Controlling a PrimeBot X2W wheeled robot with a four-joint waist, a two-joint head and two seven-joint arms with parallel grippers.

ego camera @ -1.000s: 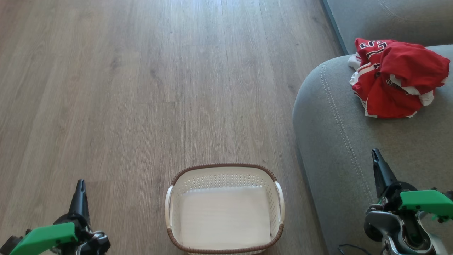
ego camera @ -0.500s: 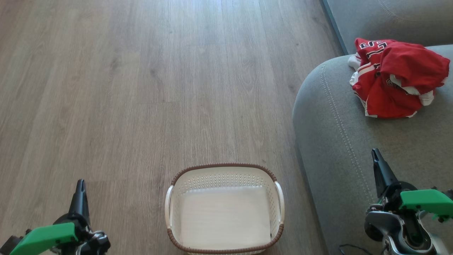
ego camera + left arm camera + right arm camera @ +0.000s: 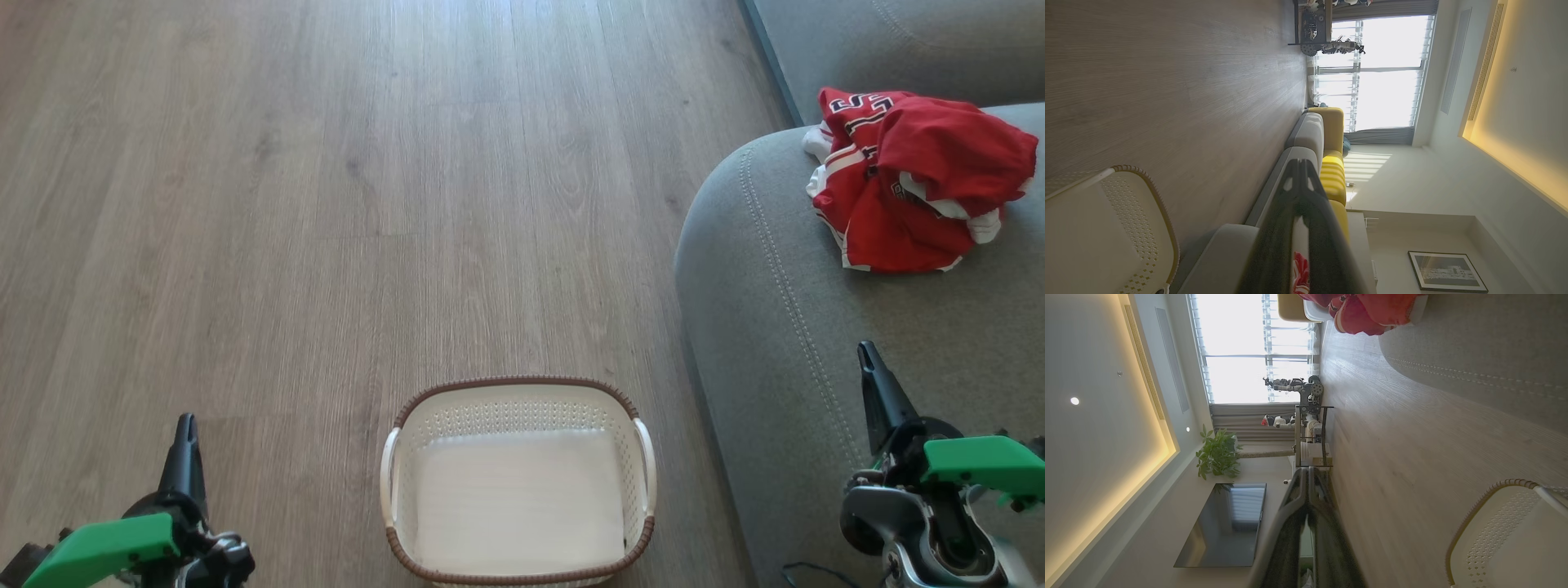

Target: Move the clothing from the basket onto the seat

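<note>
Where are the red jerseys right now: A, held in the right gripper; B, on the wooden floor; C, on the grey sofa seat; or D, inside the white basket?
C: the red jerseys lie bunched on the grey seat, and the basket shows only its bare white bottom.

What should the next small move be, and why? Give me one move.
Probably none with the load: the basket looks empty and the clothing lies bunched on the seat. The left end effector and right end effector are shut and hold nothing, so I would simply park both arms at rest and call the job done.
</note>
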